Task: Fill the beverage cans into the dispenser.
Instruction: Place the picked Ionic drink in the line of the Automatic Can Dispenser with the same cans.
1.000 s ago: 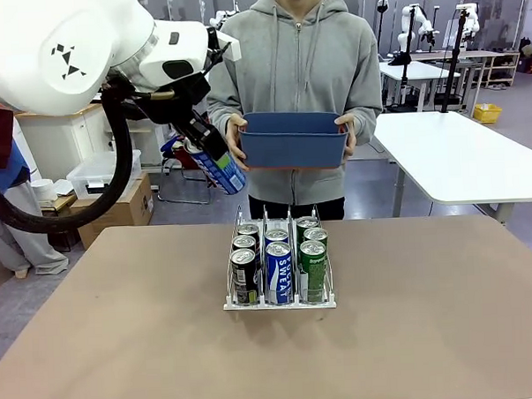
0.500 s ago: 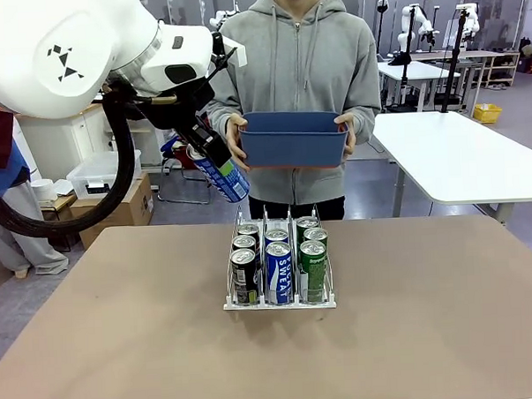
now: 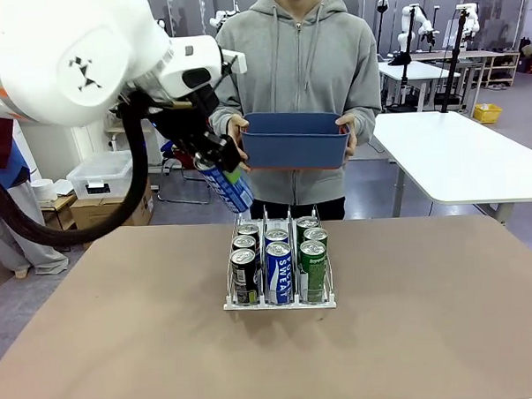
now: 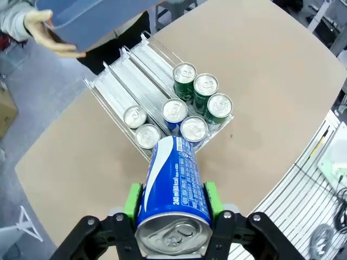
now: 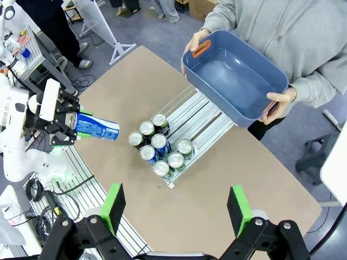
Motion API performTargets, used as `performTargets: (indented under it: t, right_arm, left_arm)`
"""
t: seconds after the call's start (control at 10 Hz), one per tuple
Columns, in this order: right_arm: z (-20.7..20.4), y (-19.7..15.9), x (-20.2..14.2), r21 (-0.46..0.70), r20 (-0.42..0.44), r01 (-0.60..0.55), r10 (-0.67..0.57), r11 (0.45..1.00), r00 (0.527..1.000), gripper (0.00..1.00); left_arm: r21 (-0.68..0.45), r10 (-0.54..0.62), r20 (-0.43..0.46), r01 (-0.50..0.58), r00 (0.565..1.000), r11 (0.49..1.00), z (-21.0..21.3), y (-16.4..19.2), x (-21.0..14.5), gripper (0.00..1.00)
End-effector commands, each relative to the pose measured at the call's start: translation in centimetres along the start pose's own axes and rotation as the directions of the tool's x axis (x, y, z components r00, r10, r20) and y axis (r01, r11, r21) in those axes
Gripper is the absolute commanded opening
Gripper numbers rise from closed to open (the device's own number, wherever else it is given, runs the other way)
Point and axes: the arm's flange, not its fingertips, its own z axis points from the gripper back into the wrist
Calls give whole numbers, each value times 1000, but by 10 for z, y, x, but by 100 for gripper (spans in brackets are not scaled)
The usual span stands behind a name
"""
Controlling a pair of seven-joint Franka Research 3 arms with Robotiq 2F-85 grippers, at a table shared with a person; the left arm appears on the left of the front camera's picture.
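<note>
Blue-white can, clamped in the left claw, has moved nearer the dispenser since earlier.

This is a robotics lab. Beyond the brown tabletop, other white robot arms stand mounted at white tables on a grey floor. Left of the tabletop sit cardboard boxes and a clear storage tub. From above, cables trail over the floor beside the tabletop, and a wire rack stands close by.
</note>
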Motion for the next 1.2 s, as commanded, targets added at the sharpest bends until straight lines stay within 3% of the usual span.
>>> performTargets:
  t: [0.0,0.4,0.8,1.1]
  right_arm:
    - [1,0,-3,5,-5,5,-4,1000,1000,100]
    - [1,0,-3,5,-5,5,-4,1000,1000,100]
    - [1,0,-3,5,-5,5,-4,1000,1000,100]
    - [1,0,-3,5,-5,5,-4,1000,1000,100]
  left_arm:
    - [0,63,39,-63,997,998,-12,-30,-9,57]
    - [2,41,47,-41,998,999,-43,-81,-29,57]
    - [-33,-47,-55,46,997,998,-79,-92,-35,57]
    - [-48,-130,-64,127,989,991,-114,-86,-33,57]
